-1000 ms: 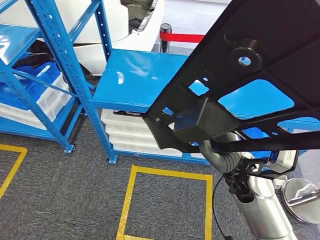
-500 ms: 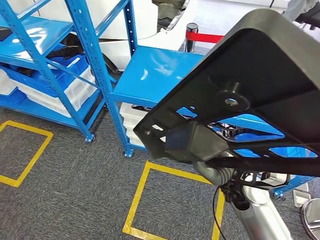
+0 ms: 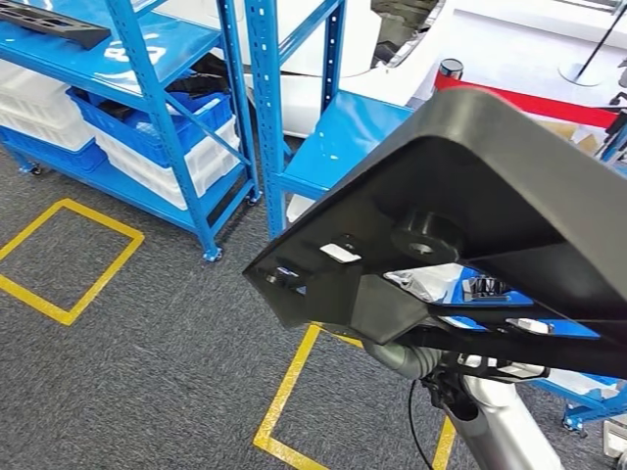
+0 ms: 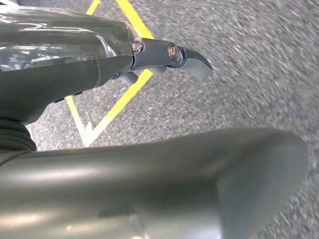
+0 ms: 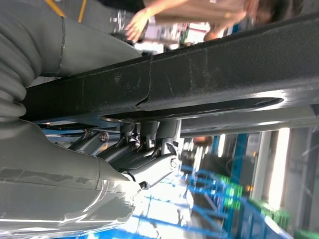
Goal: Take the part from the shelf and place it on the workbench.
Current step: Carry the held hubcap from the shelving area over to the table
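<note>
Part [image 3: 473, 186] sat up front on the right, held over the right hand [image 5: 124, 149], which gripped it from beneath. Shelf rack [image 3: 159, 108] stood behind it to the left, bins [image 3: 159, 132] on its lower level, a long piece [image 3: 52, 22] on its upper level. Floor-tape square [image 3: 71, 259] lay left, before the rack; another tape outline [image 3: 284, 392] lay under the part. Left hand [image 4: 165, 55] hung above the floor.

Your robot's arms: silver tubes, grey hands.
You see the right arm [image 3: 510, 431] in polished silver with a black cable at its wrist; the right hand [image 5: 124, 149] has a grey ribbed cover and dark fingers; the left hand [image 4: 158, 55] shows brass-coloured screws.
</note>
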`<action>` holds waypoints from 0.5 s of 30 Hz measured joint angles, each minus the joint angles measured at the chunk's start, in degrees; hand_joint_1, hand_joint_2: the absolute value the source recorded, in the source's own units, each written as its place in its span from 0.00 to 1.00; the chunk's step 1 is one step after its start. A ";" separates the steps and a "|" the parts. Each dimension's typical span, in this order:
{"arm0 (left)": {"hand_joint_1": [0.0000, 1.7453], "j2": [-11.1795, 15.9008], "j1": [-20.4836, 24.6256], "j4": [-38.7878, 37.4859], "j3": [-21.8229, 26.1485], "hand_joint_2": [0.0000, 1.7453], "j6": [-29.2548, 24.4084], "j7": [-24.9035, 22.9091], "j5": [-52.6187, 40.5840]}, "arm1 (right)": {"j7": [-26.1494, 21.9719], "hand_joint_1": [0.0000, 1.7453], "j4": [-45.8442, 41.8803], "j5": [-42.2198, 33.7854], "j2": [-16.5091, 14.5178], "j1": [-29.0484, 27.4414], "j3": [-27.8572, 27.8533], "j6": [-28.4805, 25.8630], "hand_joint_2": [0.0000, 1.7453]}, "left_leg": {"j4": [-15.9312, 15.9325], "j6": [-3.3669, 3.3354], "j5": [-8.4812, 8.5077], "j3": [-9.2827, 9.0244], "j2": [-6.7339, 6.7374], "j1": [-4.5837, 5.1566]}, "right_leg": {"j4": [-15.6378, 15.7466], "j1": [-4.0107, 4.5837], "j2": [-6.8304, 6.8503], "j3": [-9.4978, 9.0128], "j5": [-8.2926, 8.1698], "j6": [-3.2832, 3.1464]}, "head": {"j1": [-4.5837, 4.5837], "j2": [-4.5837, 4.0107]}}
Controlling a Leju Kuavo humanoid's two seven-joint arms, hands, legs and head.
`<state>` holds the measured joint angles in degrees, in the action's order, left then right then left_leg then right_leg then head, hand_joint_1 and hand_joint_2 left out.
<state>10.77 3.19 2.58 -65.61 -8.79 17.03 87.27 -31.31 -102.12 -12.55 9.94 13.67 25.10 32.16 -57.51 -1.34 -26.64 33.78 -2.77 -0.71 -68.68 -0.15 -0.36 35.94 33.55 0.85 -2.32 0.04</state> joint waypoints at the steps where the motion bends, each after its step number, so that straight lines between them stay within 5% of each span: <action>1: 0.00 0.01 -0.04 0.00 0.16 1.00 0.11 0.08 0.00 | -0.28 1.00 0.01 0.19 0.00 0.00 0.29 0.07 1.00 | -0.06 0.08 0.04 0.04 -0.61 0.00 | 4.19 -0.02 -1.03 -1.97 -2.03 -0.25 | -0.01 0.00; 4: 0.00 0.05 0.02 0.00 0.91 1.00 0.70 0.28 0.00 | -1.16 1.00 0.08 0.69 0.00 0.09 1.04 0.16 1.00 | -0.26 0.77 0.46 0.74 -2.23 -0.08 | 10.95 -0.02 -3.23 -4.81 -4.39 -0.82 | -0.03 0.00; 6: 0.00 0.19 -0.31 -0.01 1.60 1.00 0.94 0.30 0.00 | -1.57 1.00 0.12 0.80 -0.02 0.22 1.57 0.29 1.00 | -0.14 1.48 0.80 1.25 -3.09 -0.21 | 11.44 -0.13 -2.33 -4.75 -4.54 -1.20 | -0.04 0.00; 8: 0.00 0.47 -0.58 -0.01 2.34 1.00 0.94 0.27 0.00 | -1.73 1.00 0.15 0.83 -0.05 0.40 2.09 0.57 1.00 | -1.55 2.05 -0.42 2.07 -1.84 -0.06 | 11.97 -0.45 -1.15 -4.76 -4.96 -1.84 | -0.10 0.00; 11: 0.00 0.94 -0.39 0.00 3.25 1.00 0.94 0.24 0.00 | -1.74 1.00 0.28 0.93 -0.03 0.44 2.66 0.82 1.00 | -10.46 2.80 -5.48 6.03 1.48 -0.03 | 12.19 -0.47 0.72 -4.62 -5.19 -2.24 | -0.19 0.00; 13: 0.00 1.03 -0.32 0.00 3.41 1.00 0.95 0.24 0.00 | -1.72 1.00 0.35 0.98 0.00 0.38 2.81 0.84 1.00 | -13.94 3.01 -7.03 7.56 1.89 -0.11 | 12.17 -0.43 1.29 -4.57 -5.19 -2.25 | -0.18 0.00; 15: 0.00 1.03 -0.31 0.00 3.41 1.00 0.95 0.24 0.00 | -1.72 1.00 0.35 0.98 0.00 0.37 2.81 0.84 1.00 | -14.01 3.01 -7.05 7.59 1.90 -0.12 | 12.17 -0.43 1.30 -4.57 -5.19 -2.25 | -0.18 0.00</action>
<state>11.80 2.88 2.58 -62.21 -7.85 17.27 87.27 -33.03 -101.77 -11.56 9.95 14.04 27.91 33.00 -71.52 1.67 -33.69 41.36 -0.87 -0.83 -56.51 -0.58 0.94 31.37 28.36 -1.40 -2.49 0.04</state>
